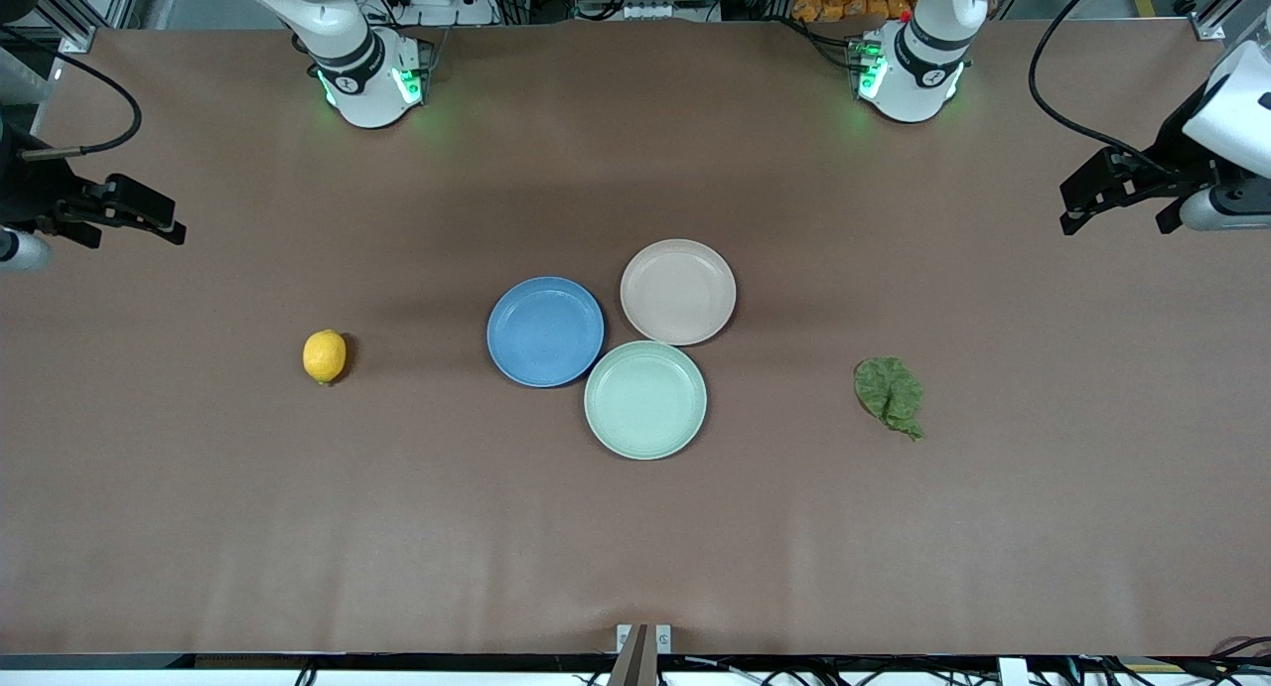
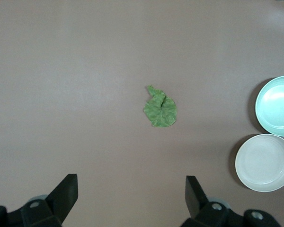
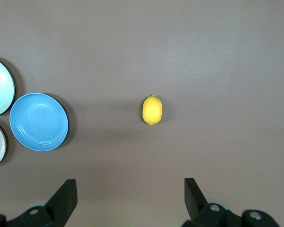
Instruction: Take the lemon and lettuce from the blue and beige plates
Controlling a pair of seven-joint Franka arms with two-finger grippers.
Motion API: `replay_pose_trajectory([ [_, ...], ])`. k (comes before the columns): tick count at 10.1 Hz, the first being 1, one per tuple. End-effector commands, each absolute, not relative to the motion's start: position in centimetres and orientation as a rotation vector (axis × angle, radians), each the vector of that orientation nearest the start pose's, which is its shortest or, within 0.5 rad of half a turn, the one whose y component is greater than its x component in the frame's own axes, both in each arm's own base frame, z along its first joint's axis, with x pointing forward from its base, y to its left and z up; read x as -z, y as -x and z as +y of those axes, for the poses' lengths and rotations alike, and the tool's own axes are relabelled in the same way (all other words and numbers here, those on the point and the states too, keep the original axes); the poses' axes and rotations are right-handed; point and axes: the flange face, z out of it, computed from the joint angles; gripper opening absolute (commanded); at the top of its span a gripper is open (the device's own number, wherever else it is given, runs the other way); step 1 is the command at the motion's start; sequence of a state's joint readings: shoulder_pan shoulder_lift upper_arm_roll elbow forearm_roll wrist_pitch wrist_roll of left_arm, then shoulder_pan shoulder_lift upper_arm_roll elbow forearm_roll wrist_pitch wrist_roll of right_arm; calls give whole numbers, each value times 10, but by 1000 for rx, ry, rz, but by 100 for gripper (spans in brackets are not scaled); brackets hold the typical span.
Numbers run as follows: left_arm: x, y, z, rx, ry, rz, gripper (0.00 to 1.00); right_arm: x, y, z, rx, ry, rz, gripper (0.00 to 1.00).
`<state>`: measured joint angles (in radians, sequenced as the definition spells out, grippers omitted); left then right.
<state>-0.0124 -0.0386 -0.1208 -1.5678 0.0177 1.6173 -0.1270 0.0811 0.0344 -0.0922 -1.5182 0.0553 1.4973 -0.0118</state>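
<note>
The lemon (image 1: 325, 356) lies on the bare table toward the right arm's end, apart from the plates; it also shows in the right wrist view (image 3: 152, 109). The lettuce (image 1: 889, 394) lies flat on the bare table toward the left arm's end, and shows in the left wrist view (image 2: 160, 108). The blue plate (image 1: 545, 331) and the beige plate (image 1: 678, 291) sit side by side mid-table, both with nothing on them. My left gripper (image 1: 1112, 209) (image 2: 131, 189) is open and empty, high over its end of the table. My right gripper (image 1: 129, 219) (image 3: 130, 189) is open and empty, high over its end.
A pale mint-green plate (image 1: 645, 399) with nothing on it touches both other plates, nearer to the front camera. The two arm bases stand along the table's back edge. Brown table surface stretches around the lemon and the lettuce.
</note>
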Motion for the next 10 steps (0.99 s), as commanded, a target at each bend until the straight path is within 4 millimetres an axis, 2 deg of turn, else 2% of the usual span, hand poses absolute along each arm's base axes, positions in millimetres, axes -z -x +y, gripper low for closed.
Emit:
replay_pose_trajectory([
  [1, -656, -541, -72, 131, 3123, 28, 100, -625, -549, -2, -64, 3108, -9, 100],
  [3, -655, -542, -72, 125, 3122, 93, 100, -626, -547, -5, -72, 3130, -20, 100],
  [7, -654, -540, -74, 106, 3121, 105, 100, -624, -549, -14, -69, 3132, 2, 100],
  [10, -655, -538, -81, 106, 3120, 121, 100, -622, -550, -13, -67, 3132, -3, 100],
])
